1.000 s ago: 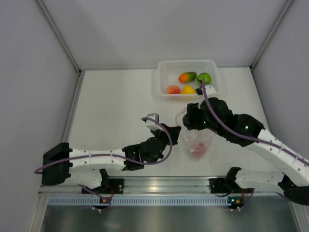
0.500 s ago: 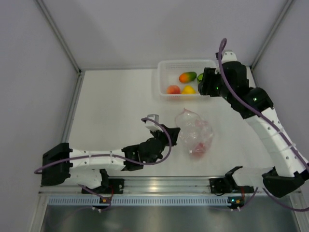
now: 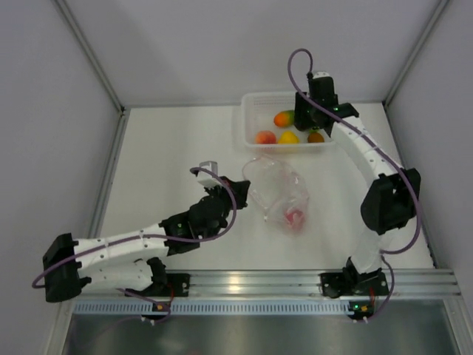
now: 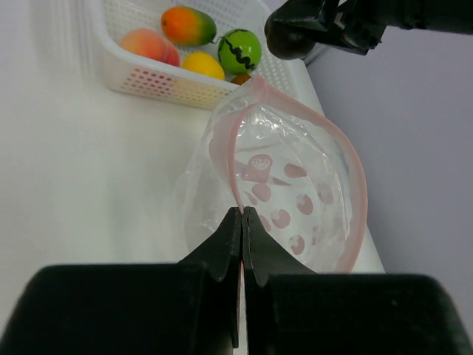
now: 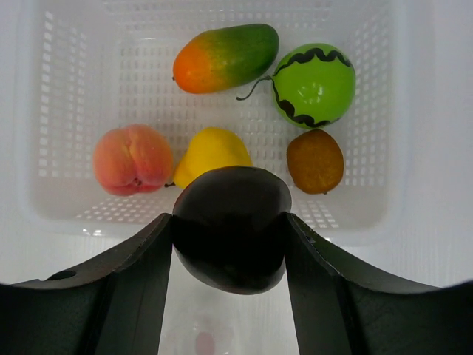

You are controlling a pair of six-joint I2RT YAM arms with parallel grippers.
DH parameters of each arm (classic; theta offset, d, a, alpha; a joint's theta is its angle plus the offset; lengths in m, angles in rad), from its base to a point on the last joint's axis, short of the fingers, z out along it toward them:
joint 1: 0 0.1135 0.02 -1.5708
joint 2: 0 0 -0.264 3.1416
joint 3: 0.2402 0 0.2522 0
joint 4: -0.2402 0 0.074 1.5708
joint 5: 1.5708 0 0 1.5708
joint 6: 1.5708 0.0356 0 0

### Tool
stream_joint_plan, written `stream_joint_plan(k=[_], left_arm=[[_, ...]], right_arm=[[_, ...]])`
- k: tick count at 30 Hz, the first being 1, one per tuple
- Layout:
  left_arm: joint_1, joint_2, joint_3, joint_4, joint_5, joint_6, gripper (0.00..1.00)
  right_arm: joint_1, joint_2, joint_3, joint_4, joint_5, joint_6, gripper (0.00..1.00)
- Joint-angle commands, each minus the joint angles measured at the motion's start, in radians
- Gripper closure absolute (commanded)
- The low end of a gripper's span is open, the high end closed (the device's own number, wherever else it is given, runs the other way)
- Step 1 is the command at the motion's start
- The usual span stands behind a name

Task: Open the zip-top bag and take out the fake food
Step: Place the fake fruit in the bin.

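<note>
Reaching long on the right, right gripper [image 5: 229,231] clamped on a dark purple fruit [image 5: 230,255] over the near wall of the tray [image 5: 44,148], mango [image 5: 225,58] and peach [image 5: 133,159] inside. Stretching high across the table [image 3: 170,148], left gripper [image 4: 242,216] pressed together on the pink rim of the zip-top bag [image 4: 295,170], mid-table near the tray, one pink-red fruit [image 3: 294,217] inside.

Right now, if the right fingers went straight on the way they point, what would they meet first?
Probably the yellow fruit in the tray, just beyond the purple fruit the right fingers hold; depth is unclear, so the tray's near wall might come first.
</note>
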Motion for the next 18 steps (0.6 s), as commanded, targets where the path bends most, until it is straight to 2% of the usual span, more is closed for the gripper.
stream_joint_plan(k=[1, 4, 11, 14, 18], left_arm=[[0.049, -0.107, 0.046, -0.097, -0.001, 0.072, 1.00], [0.059, -0.160, 0.074, -0.151, -0.015, 0.138, 1.00], [0.062, -0.241, 0.120, -0.226, -0.027, 0.212, 1.00], [0.062, -0.247, 0.129, -0.237, -0.023, 0.223, 1.00], [0.065, -0.242, 0.128, -0.238, -0.007, 0.223, 1.00]], right_arm=[[-0.015, 0.087, 0.126, 0.100, 0.008, -0.018, 0.72], [-0.024, 0.224, 0.203, 0.077, -0.004, -0.008, 0.72], [-0.022, 0.380, 0.301, 0.090, -0.075, 0.014, 0.69], [-0.012, 0.409, 0.342, 0.027, 0.061, 0.064, 0.67], [-0.027, 0.410, 0.335, -0.006, 0.086, 0.078, 0.33]])
